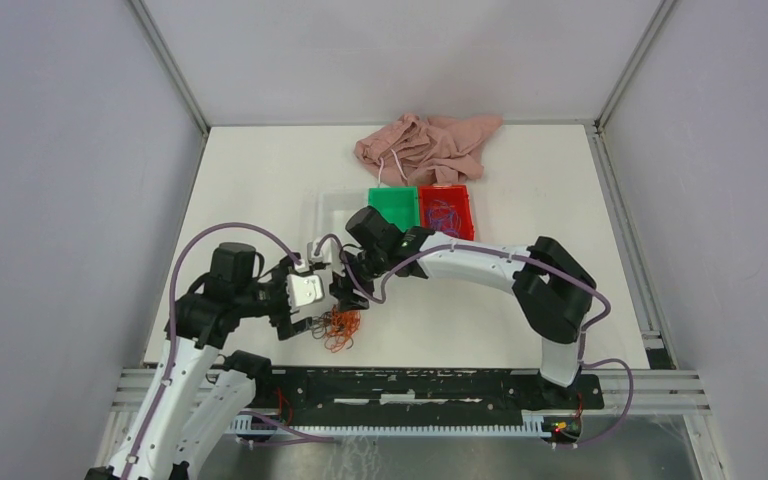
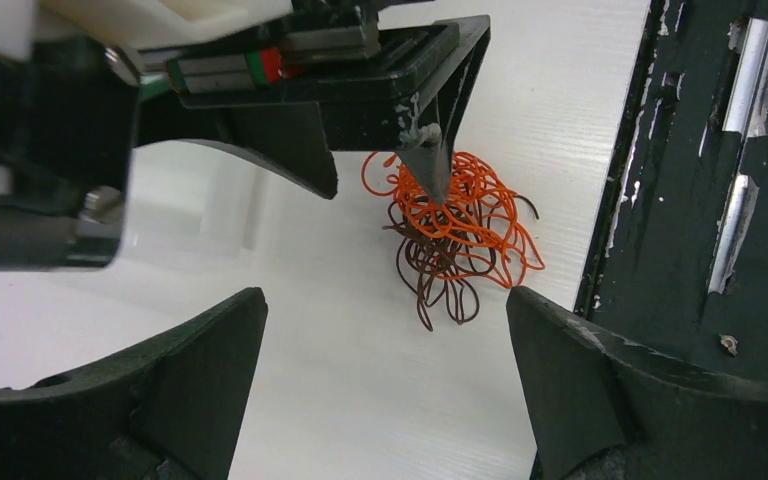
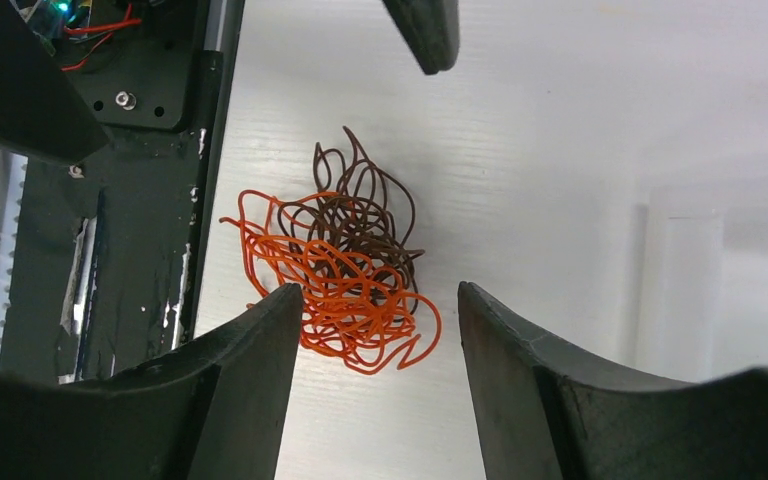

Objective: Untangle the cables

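Observation:
The cables (image 1: 340, 328) lie as one palm-sized tangle of orange and dark brown strands on the white table, close to the near edge. My right gripper (image 3: 380, 300) hangs open over it, jaws straddling the orange side (image 3: 345, 300), and one fingertip (image 2: 432, 172) reaches down toward the top of the tangle (image 2: 455, 225). The left gripper (image 2: 385, 335) is wide open and holds nothing, with the tangle just ahead of its fingers. In the top view the left gripper (image 1: 318, 318) and the right gripper (image 1: 345, 298) crowd together above the tangle.
A black rail (image 1: 430, 385) runs along the near table edge right beside the tangle (image 3: 140, 150). Farther back stand a green bin (image 1: 392, 207), a red bin (image 1: 447, 211) with bluish strands, a clear tray (image 1: 332, 205) and a pink cloth (image 1: 428, 147).

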